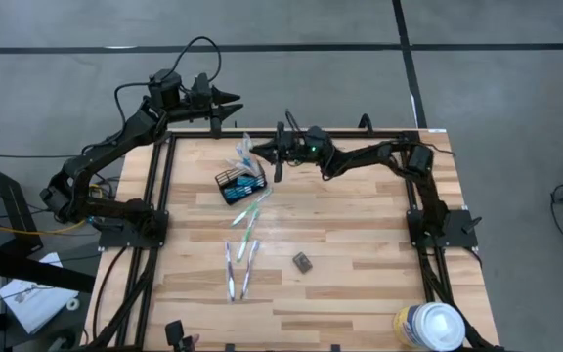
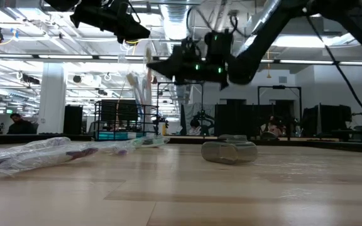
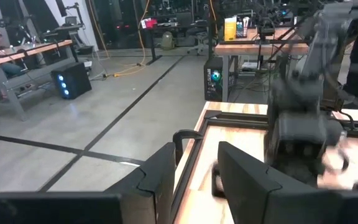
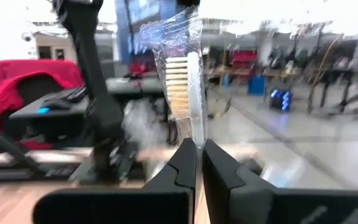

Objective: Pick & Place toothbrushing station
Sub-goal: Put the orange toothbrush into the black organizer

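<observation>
The worktop [image 1: 360, 244] carries the black caddy [image 1: 238, 185] near its far edge. The right hand [image 4: 199, 149] hovers beside it — clamped on a wrapped toothbrush [image 4: 190, 93]. The left hand [image 3: 194, 165] waits partly open, empty, off the far-left corner. Loose toothbrushes [image 1: 245, 235] lie mid-worktop.

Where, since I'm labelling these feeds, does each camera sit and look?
High: overhead, straight down; left arm, right arm, caddy.
Low: tabletop level, facing the room; arms overhead, grey block.
Left wrist: past open jaws toward floor, right arm.
Right wrist: shut jaws pinching wrapped toothbrush.
Shared: high and right wrist both show that toothbrush.
</observation>
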Tool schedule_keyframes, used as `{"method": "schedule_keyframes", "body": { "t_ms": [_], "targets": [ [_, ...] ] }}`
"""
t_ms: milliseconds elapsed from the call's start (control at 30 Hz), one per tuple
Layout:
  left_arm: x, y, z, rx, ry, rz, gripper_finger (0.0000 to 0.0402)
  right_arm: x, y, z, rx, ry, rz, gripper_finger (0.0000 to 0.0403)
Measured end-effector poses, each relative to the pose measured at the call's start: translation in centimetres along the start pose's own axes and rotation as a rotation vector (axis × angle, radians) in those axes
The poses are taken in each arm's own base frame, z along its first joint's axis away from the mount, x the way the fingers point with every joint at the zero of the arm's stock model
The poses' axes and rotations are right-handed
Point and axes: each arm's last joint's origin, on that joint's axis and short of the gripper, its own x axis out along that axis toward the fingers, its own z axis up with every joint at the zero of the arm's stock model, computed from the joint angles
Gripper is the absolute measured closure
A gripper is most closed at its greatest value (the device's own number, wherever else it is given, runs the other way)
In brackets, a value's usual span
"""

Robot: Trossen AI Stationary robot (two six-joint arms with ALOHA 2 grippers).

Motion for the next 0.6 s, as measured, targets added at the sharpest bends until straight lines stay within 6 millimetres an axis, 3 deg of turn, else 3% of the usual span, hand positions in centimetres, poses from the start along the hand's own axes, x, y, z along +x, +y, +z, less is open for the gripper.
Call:
{"method": "schedule_keyframes", "body": {
  "t_ms": [200,400,600],
  "targets": [
    [0.3,-0.3,-2.2,-0.031,0.053,-0.011,0.0286,0.1,0.2,-3.9,0.085,-0.052,0.023,0.0401],
    [0.5,-0.9,-5.2,-0.049,0.083,-0.023,0.0286,0.0,0.1,-4.9,0.056,-0.008,0.020,0.0401],
    [0.6,-1.3,-7.0,-0.038,0.059,-0.018,0.0286,0.1,0.3,-5.4,0.027,0.050,0.026,0.0401]
  ]
}}
